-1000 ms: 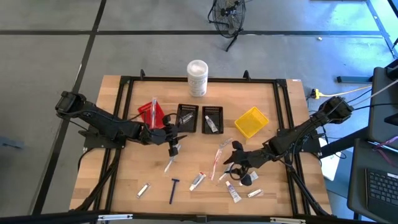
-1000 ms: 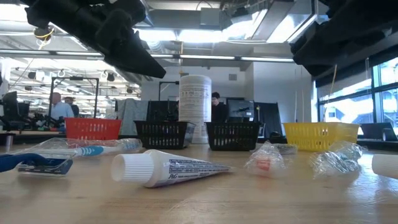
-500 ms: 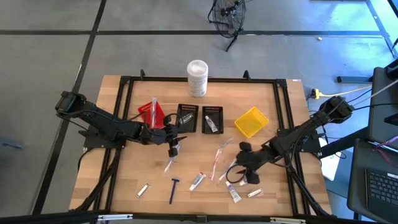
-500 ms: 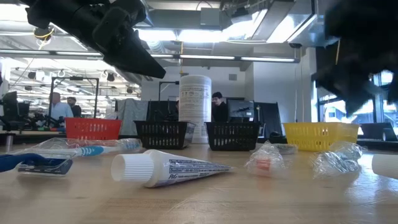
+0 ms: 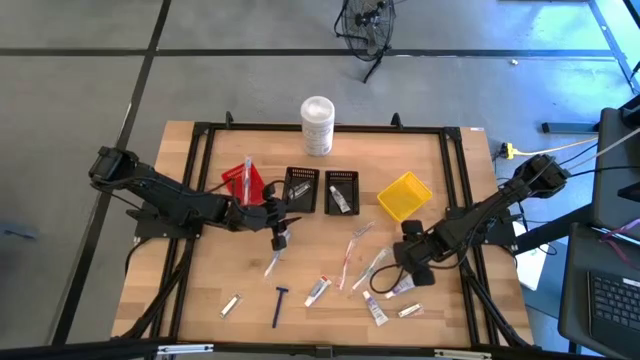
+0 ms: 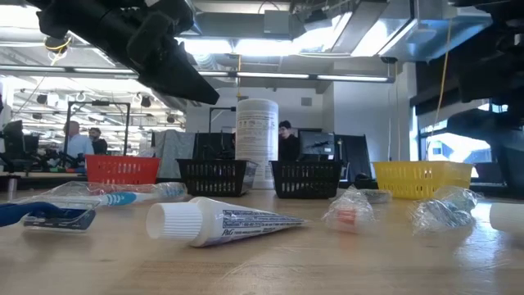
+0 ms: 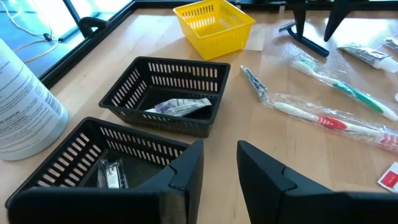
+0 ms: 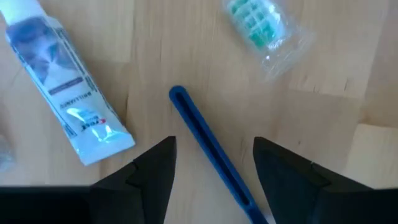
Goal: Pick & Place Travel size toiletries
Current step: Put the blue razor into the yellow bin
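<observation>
The toiletries lie scattered on the near half of the table: wrapped toothbrushes (image 5: 353, 252), white tubes (image 5: 318, 291), a dark blue razor (image 5: 279, 305) and small sachets (image 5: 232, 305). My right gripper (image 5: 408, 270) hangs over the right-hand group, open and pointing down. In the right wrist view its fingers (image 8: 211, 174) stand either side of a slim blue handle (image 8: 202, 134). A white tube (image 8: 62, 81) and a wrapped green brush head (image 8: 258, 25) lie beside it. My left gripper (image 5: 280, 236) waits near the black bins, slightly open (image 7: 221, 165) and holding nothing.
Along the table's far half stand a red bin (image 5: 243, 182), two black bins (image 5: 301, 190) (image 5: 341, 190) with small items inside, and a yellow bin (image 5: 404, 195). A tall white canister (image 5: 317, 125) stands at the far edge. People show in the room beyond (image 6: 78, 141).
My right gripper has moved toward the table's right edge, from over the toothbrushes to the tubes at the right of the group. The left arm and the items have kept still.
</observation>
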Available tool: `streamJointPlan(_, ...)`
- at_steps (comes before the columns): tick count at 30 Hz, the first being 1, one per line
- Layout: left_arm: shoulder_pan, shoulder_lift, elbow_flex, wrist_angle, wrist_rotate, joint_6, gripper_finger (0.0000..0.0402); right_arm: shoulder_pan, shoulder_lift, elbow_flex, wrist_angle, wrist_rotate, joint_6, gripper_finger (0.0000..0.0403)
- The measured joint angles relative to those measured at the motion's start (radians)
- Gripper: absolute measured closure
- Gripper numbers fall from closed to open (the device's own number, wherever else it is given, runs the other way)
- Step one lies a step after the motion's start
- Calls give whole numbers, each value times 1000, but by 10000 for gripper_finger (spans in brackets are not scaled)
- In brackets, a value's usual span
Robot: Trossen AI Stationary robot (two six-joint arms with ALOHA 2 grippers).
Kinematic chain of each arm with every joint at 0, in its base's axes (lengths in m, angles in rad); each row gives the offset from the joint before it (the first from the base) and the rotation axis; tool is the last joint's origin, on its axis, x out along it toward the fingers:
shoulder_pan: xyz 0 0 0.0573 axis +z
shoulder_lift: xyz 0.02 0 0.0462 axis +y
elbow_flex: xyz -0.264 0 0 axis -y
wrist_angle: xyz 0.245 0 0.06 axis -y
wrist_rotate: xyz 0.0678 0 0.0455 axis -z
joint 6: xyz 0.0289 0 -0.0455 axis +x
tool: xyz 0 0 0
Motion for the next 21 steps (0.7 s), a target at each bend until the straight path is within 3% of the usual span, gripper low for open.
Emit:
streamJointPlan(5,0,0,0,0,2,0,309,0,0,-19,4,-1,-17,193)
streamJointPlan(14,0,0,0,0,2,4,309,0,-3,-72,38,-3,-40,242)
streamJointPlan(21,0,0,0,0,2,4,309,1,-3,-76,51,-7,-54,316)
